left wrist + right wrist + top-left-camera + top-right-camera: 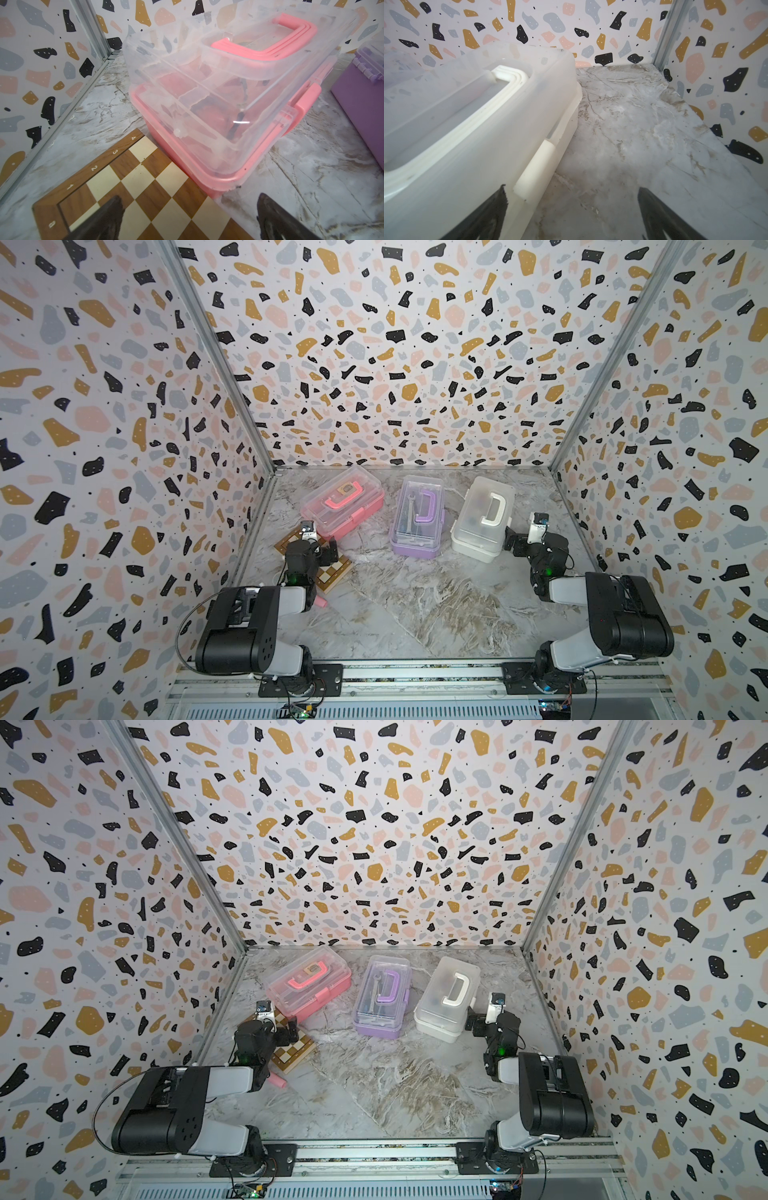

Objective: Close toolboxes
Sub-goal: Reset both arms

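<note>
**Both top views.** Three small rectangular plastic boxes with clear lids stand in a row at the far side of the marble-patterned desk (pixel 415 614). They are the pink toolbox (pixel 343 506), the purple toolbox (pixel 417 518) in the middle, and the white toolbox (pixel 482 520). All three lids are down. The left pincer (pixel 326 549) hangs over a wooden chequered chessboard (pixel 334 572).

**Left wrist view.** The left pincer (pixel 190 207) is spread wide and holds nothing. The chessboard (pixel 135 187) reaches the near corner of the pink toolbox (pixel 218 104).

**Right wrist view.** The right pincer (pixel 572 197) is spread wide and empty, just beside the latch side of the white toolbox (pixel 467 124). One of its fingers (pixel 492 212) shows in front of the box, and the second shows over bare desk (pixel 633 124).
</note>
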Action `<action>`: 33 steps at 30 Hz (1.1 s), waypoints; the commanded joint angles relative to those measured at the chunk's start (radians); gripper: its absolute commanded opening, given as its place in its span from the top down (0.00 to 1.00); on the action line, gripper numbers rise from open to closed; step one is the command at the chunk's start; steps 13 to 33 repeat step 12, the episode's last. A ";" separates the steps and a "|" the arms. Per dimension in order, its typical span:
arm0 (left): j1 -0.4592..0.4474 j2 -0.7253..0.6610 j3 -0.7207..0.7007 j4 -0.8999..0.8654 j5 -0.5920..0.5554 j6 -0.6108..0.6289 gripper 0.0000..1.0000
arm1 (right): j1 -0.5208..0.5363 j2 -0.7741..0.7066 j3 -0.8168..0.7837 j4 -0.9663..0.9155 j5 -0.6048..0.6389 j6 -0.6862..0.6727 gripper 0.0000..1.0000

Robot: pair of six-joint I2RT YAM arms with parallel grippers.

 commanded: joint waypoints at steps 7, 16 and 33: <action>-0.006 0.002 0.026 0.025 -0.009 0.016 0.01 | 0.007 0.019 -0.020 -0.024 -0.044 -0.045 0.00; -0.006 0.002 0.026 0.025 -0.009 0.016 0.01 | 0.007 0.013 -0.025 -0.024 -0.040 -0.045 0.00; -0.006 0.002 0.026 0.025 -0.009 0.016 0.01 | 0.007 0.013 -0.025 -0.024 -0.040 -0.045 0.00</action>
